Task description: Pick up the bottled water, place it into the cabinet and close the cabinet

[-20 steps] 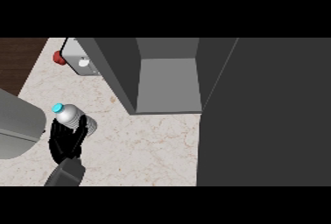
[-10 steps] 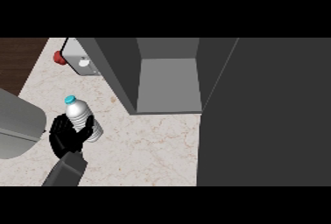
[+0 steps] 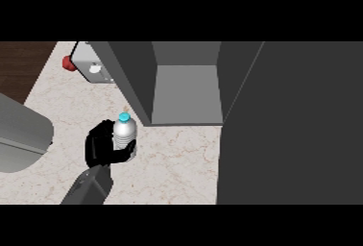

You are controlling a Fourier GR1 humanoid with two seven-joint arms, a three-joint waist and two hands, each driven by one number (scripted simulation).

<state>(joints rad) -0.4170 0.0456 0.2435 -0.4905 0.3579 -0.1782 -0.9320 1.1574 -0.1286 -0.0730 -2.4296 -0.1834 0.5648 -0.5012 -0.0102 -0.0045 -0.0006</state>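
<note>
A clear water bottle [image 3: 126,132] with a light blue cap stands upright in my left hand [image 3: 102,146], which is shut round its lower half from the left, thumb at the front. The bottle is just left of the near left corner of the open dark grey cabinet [image 3: 138,81]. The cabinet's grey floor [image 3: 186,93] shows inside. Its big dark door [image 3: 297,125] stands open and fills the right side of the view. My right hand shows nowhere.
A grey rounded object [image 3: 21,139] sits at the left edge of the marble counter [image 3: 170,163]. A white box [image 3: 96,69] with a red knob [image 3: 69,63] stands at the back left, beside the cabinet wall. Dark wood flooring lies beyond the counter's left edge.
My left hand has carried the bottle up and to the right, from beside the grey object towards the cabinet's front corner. The grip on the bottle has stayed the same.
</note>
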